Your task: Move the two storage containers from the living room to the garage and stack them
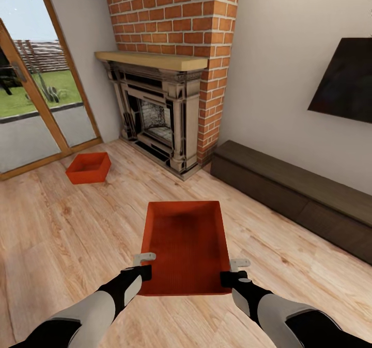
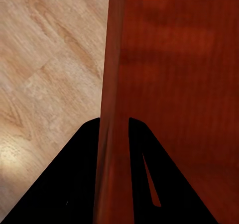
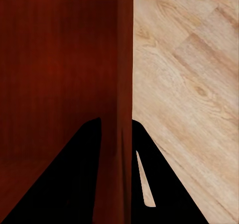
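Bin one (image 1: 185,244): carried over living-room planks, left gripper (image 1: 140,265) and right gripper (image 1: 233,269) fingers pinching its side walls. Bin two (image 1: 89,168): by glass door (awaiting). Next: haul to garage.

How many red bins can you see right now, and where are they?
2. One storage container is held between the left gripper and right gripper; the other container sits on the wood floor by the glass door.
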Controlling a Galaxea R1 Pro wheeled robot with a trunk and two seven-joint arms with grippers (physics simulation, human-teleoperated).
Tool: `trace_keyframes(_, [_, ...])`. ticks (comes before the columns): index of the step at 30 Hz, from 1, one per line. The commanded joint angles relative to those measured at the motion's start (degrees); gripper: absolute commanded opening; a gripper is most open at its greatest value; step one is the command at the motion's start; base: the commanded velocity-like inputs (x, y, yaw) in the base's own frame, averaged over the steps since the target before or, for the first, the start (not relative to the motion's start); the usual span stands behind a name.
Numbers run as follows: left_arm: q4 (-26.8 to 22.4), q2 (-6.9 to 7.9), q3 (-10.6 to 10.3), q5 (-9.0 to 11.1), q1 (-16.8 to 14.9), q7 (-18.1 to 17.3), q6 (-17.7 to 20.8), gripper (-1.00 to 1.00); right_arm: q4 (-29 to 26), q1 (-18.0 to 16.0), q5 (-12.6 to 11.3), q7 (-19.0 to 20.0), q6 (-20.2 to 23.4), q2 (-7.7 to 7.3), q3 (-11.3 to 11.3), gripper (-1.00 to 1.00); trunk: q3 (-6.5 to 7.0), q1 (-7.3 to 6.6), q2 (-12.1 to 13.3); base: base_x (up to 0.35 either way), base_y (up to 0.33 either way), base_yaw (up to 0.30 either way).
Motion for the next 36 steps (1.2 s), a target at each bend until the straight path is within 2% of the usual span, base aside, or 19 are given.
trace_keyframes(1, [-0.31, -0.02, 0.35, -0.96, -0.04, 2.14, 0.13, -1.00, 0.36, -0.05, -1.53, -4.53, -0.37, 0.01, -0.07, -1.00, 0.00, 0.03, -0.11, 0.000, 0.000, 0.000])
trace_keyframes(36, [-0.27, 0.11, 0.37, -0.96, -0.05, 2.14, 0.13, -1.00, 0.36, -0.03, -1.53, -4.61, -0.37, 0.11, -0.07, -1.00, 3.21, 0.03, -0.11, 0.000, 0.000, 0.000])
